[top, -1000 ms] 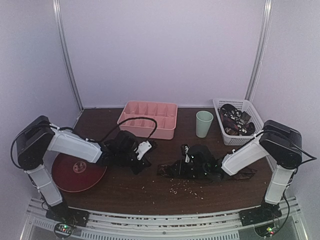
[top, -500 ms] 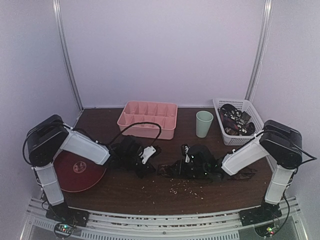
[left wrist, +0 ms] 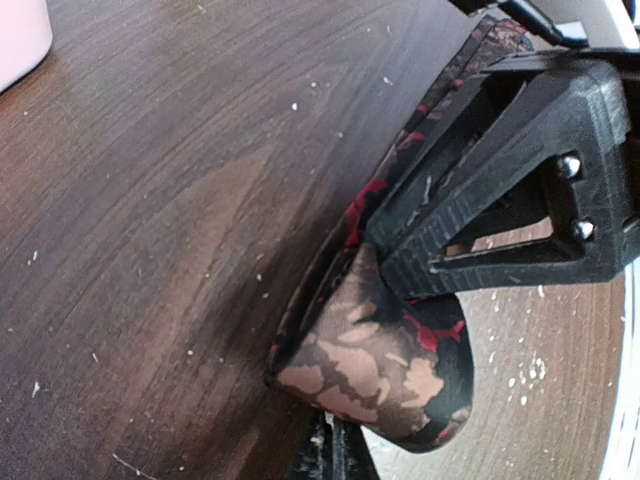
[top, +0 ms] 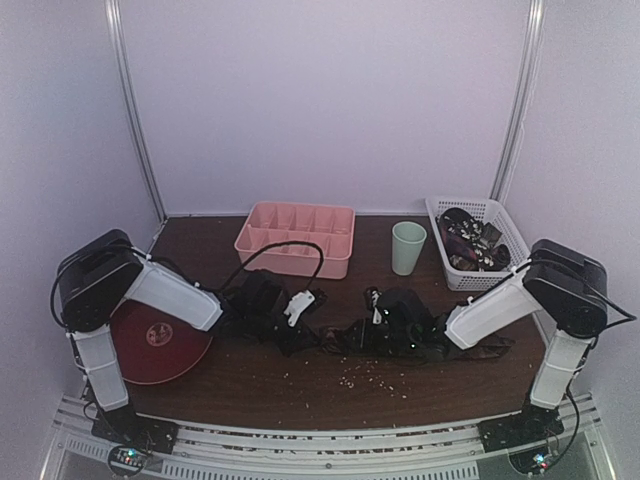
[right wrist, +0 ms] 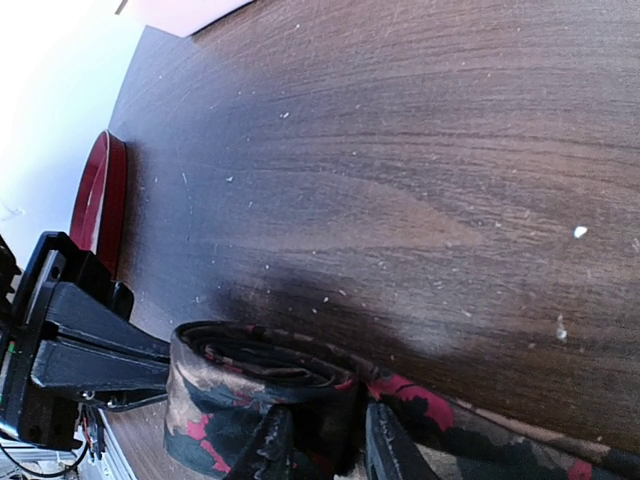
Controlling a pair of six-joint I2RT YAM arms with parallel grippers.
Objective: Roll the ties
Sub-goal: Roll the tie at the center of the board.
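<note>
One tie lies on the table's middle, black with red and tan blotches. Its end is wound into a flat coil [right wrist: 250,370], and its tail [top: 490,348] runs off under the right arm. My right gripper [right wrist: 325,440] is shut on the coil, one finger on each side of the wound fabric. My left gripper [left wrist: 333,440] is shut, its tips against the near end of the coil [left wrist: 370,370], with no fabric seen between them. In the top view both grippers meet over the tie, the left [top: 300,328] and the right [top: 352,338].
A white basket [top: 440,205] at the back right holds more ties [top: 470,240]. A green cup [top: 408,247] stands beside it, and a pink divided tray [top: 296,238] sits at the back centre. A red plate [top: 150,345] lies at the left. Crumbs [top: 365,375] dot the table.
My left arm has reached to the right, bringing its shut gripper up to the coil. The right gripper has stayed on the tie.
</note>
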